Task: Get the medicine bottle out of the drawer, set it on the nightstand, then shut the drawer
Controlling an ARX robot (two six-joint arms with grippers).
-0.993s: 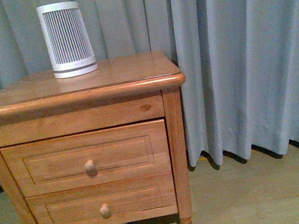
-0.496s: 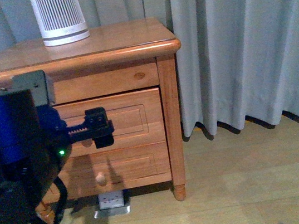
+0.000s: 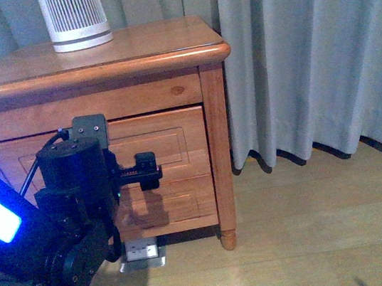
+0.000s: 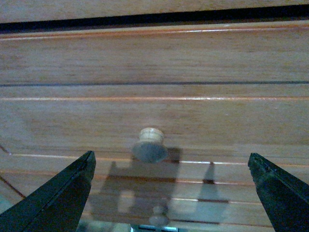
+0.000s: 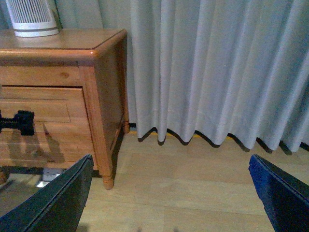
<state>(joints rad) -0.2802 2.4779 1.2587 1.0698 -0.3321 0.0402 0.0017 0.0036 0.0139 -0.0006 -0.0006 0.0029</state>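
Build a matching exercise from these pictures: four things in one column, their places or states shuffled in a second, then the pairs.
1 drawer
2 ribbed white device
3 left gripper
4 curtain

A open, in front of the drawer's knob
B hangs beside the nightstand
C shut
D stands on the nightstand top

Pairs: 1-C, 2-D, 3-A, 4-B

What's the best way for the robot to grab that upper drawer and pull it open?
By the knob in the middle of the drawer front, coming straight on from the front. The knob sticks out from the flat panel and seems to narrow toward the wood, so the left gripper, open and facing it, could close around the neck behind its wider head.
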